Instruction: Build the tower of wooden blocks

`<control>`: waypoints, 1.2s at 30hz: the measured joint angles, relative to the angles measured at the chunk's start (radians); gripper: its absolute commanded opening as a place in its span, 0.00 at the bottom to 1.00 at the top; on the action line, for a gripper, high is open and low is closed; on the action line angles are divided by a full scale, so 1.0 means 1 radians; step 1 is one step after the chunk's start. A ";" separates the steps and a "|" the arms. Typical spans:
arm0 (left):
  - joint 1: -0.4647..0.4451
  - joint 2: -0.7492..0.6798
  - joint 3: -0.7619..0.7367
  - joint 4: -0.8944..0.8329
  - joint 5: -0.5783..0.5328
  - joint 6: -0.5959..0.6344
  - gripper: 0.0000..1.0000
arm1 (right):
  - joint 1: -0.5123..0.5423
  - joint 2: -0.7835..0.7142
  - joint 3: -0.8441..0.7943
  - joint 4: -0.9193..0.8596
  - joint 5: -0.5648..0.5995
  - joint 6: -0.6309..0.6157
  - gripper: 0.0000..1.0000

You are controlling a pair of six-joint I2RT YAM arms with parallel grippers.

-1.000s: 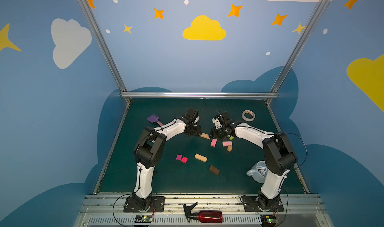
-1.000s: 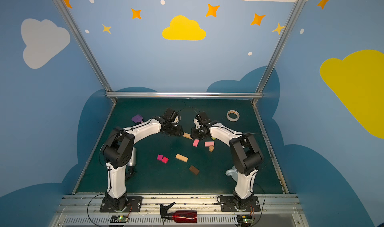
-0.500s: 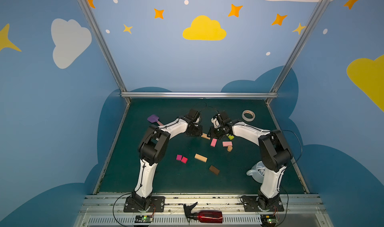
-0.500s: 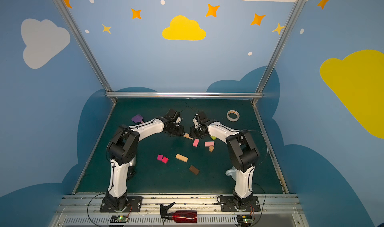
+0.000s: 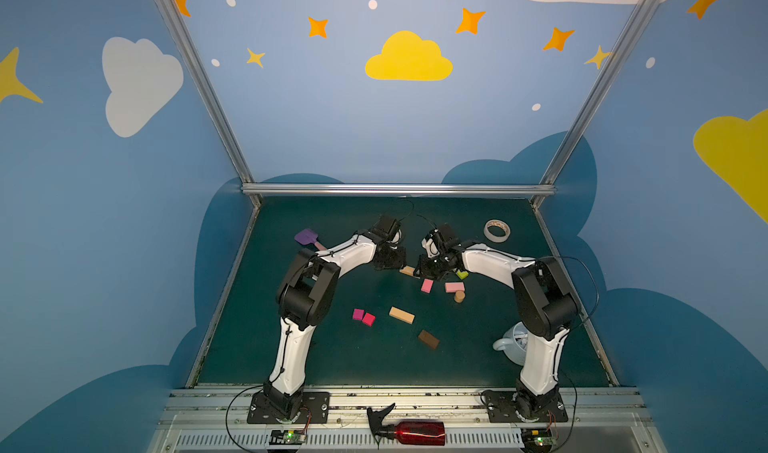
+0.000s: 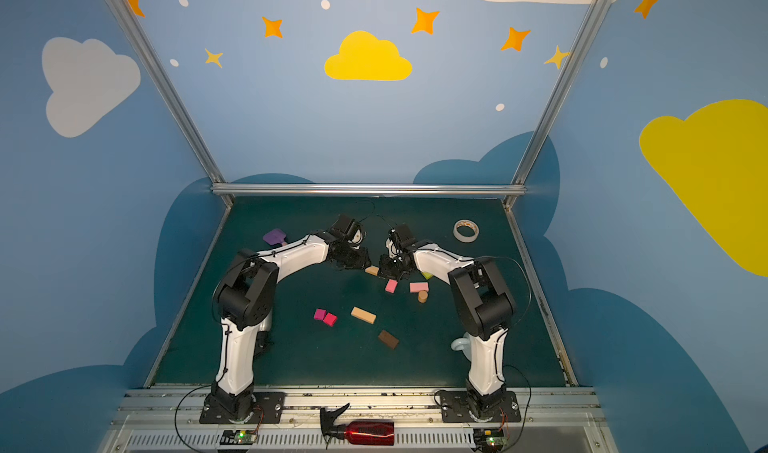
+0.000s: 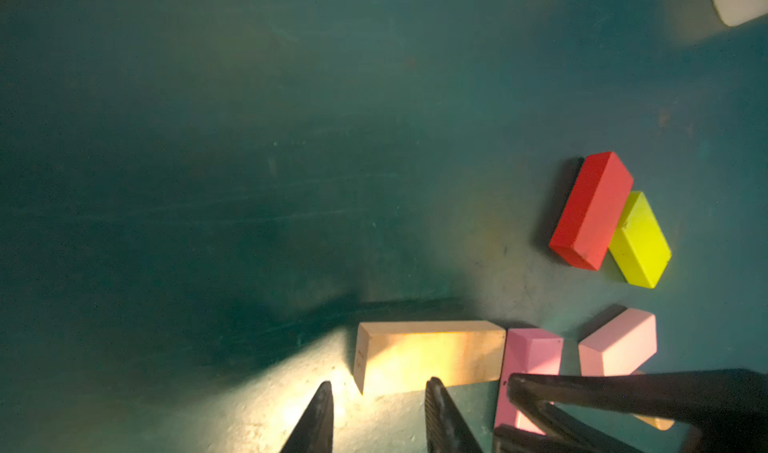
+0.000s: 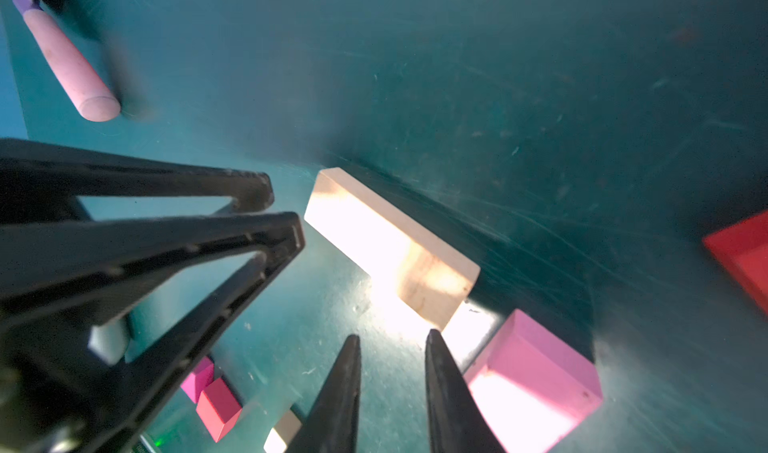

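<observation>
Left claw: spread part-way, pinching nothing, tips just short of the long side of the tan block. Right claw: likewise spread part-way and empty, tips just short of one end of that block, one fingertip just beside a pink block. Between the two claws, flat on the surface toward the back middle: the tan block, gripped by neither.

Just beyond: a light pink block, a tan cylinder, a red block touching a lime block. Nearer the arm bases, well apart: a second tan block, two magenta squares touching, a brown block. No tower anywhere; every piece loose.

Looks like the opening step: fetching a tan base piece. Next, probably: only one claw straddling the block's narrow width and closing, the other backing away, to avoid clashing fingers or shoving the pink block.
</observation>
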 measured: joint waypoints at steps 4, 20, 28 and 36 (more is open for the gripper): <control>0.002 0.011 0.003 0.000 -0.003 -0.002 0.35 | -0.001 0.018 0.002 0.000 -0.010 0.002 0.27; 0.002 0.026 0.000 0.019 0.008 -0.027 0.27 | -0.015 0.064 0.064 0.000 -0.030 -0.002 0.24; 0.004 0.027 -0.003 0.026 0.024 -0.041 0.27 | -0.023 0.053 0.053 -0.003 -0.022 -0.006 0.24; 0.004 0.027 -0.003 0.026 0.027 -0.043 0.27 | -0.039 0.034 0.027 -0.013 -0.005 -0.006 0.26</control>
